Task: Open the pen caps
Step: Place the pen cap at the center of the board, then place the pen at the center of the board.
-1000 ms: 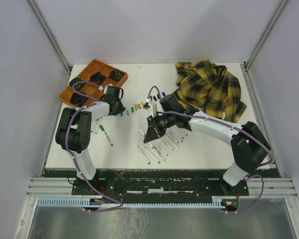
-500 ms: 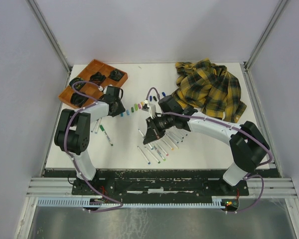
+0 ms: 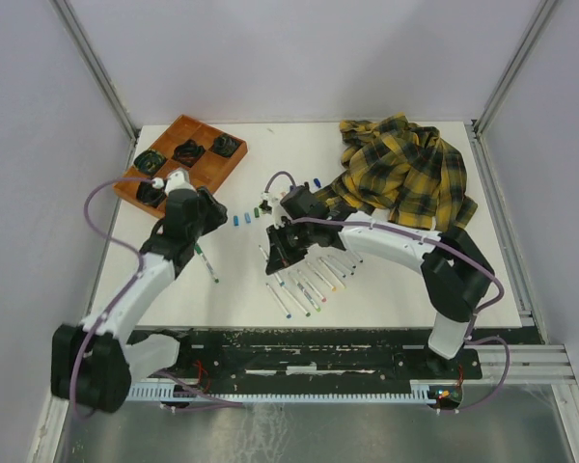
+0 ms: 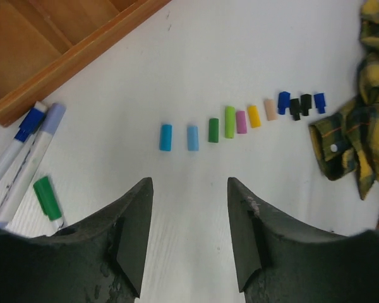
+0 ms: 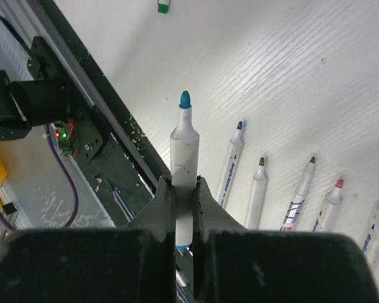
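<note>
White table (image 3: 280, 145), grey walls (image 3: 299, 58) around. Wooden tray (image 3: 201, 166) sits in the far-left corner, plaid shirt (image 3: 405, 174) far-right; pen caps (image 4: 213, 130) line up between them. Left gripper (image 4: 188, 189) gapes empty; right gripper (image 5: 185, 186) clamps an uncapped blue-tipped marker (image 5: 184, 145).

White table (image 3: 396, 280): wooden tray (image 3: 212, 167) far-L corner, plaid shirt (image 3: 405, 174) far-R, pen caps (image 4: 230, 122) in a row mid-table, uncapped markers (image 5: 231, 165) side by side nr front, 3 capped markers (image 4: 26, 169) beside tray.

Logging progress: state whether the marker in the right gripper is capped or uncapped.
Uncapped: the marker in the right gripper shows a bare teal tip.
</note>
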Controlling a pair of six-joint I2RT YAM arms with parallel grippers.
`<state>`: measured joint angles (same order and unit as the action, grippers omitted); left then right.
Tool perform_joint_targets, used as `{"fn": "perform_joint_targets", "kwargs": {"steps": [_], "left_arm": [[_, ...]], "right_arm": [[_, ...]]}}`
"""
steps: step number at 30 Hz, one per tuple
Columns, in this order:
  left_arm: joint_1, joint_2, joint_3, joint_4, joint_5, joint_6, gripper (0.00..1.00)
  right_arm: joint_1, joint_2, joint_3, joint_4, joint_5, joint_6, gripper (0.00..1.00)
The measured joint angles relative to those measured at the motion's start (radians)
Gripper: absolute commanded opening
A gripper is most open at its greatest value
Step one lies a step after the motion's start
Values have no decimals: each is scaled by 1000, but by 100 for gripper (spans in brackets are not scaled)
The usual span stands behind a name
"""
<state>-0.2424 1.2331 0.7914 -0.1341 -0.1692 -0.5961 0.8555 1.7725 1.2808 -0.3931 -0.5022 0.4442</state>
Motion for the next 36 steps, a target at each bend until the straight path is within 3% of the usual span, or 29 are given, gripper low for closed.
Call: {"fn": "perform_joint_targets", "kwargs": {"steps": [7,13,21,31,36], "left_arm": [[0,-475,-276,1,-40,-1,70],[0,-680,-343,-69,-95,-25,72],[0,-710,-368,-154,-146,-93,72],[0,-727,-409,-199,-150,-138,72],[0,-739,-412,-211,-168,-154,72]], "right_arm": [[57,113,151,-65,134,82,0],[59,282,314,-106,183,146,3],[76,439,510,-177,256,174,5],[92,550,640,-238,347,210,12],[93,609,720,-271,388,216,21]]}}
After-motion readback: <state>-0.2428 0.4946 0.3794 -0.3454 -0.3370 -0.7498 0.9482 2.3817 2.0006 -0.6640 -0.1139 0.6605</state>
